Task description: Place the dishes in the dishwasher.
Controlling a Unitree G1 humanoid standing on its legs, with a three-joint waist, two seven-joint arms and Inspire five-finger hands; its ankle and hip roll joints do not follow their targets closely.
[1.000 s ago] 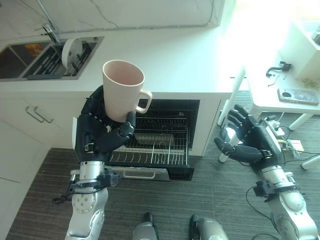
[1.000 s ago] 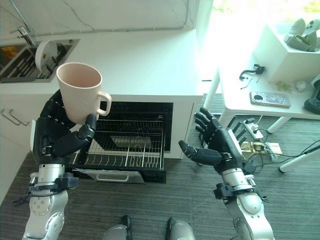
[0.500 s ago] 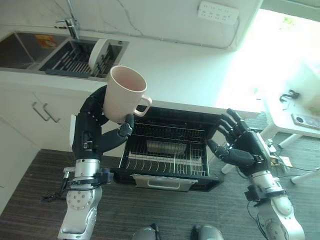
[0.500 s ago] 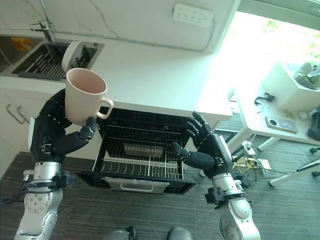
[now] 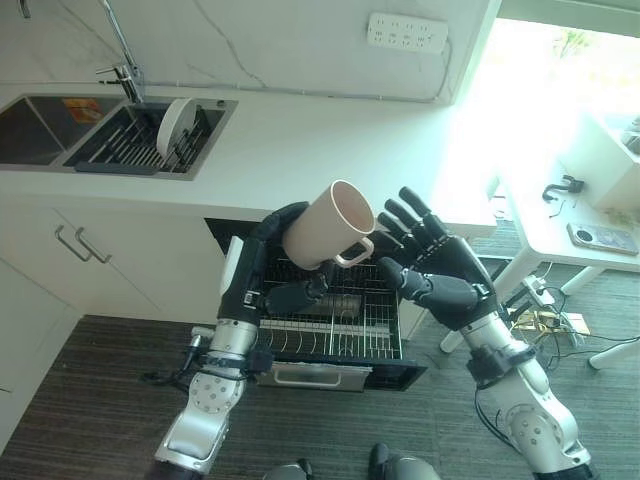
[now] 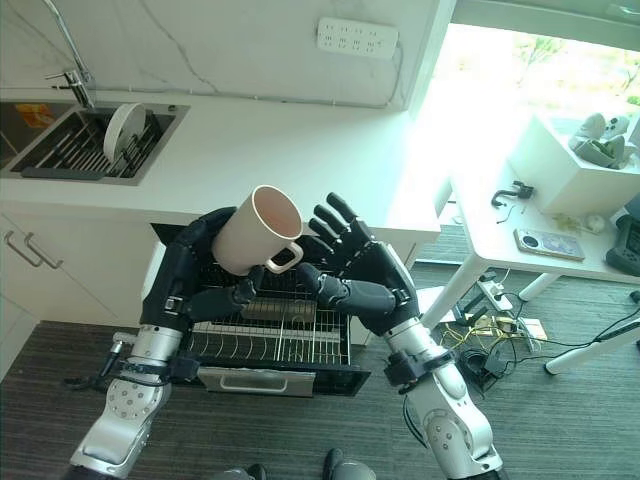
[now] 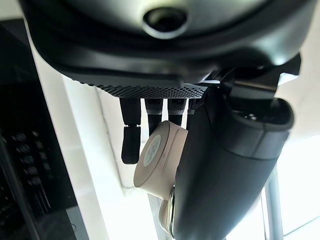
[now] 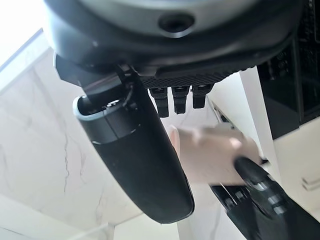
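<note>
A: While the left hand [image 5: 268, 290] grips the mug [image 5: 322, 226] round its lower body, fingers behind and thumb curled across the front, the mug sits tilted, mouth up and toward the right, handle on the underside. It hangs above the rack [image 5: 330, 325], near the counter [image 5: 330, 140] front edge.

B: Right hand [image 6: 362, 280]?

A: Fingers straight and spread, thumb out, nothing in it. It stands just beside the mug's handle and rim. I cannot tell from the head views whether it touches. The right wrist view shows the mug [image 8: 212, 155] close past its fingers.

B: Why held like that?

A: My reading: the left grip covers the base, which would get in the way when setting the mug mouth-down between the tines. The open right hand looks placed to take it by the rim end or steady it for a turn. A judgement only.

B: Dishwasher state?

A: Rack pulled out below the counter edge, wire tines bare toward the front; something flat and grey lies at its back, unclear what. A plate [image 5: 176, 116] stands on edge in the sink [image 5: 60, 120] rack at the counter's left end, not yet loaded.

B: Risk?

A: Smooth, tilted mug between two hands. A slip during a handover would drop it onto the rack.
</note>
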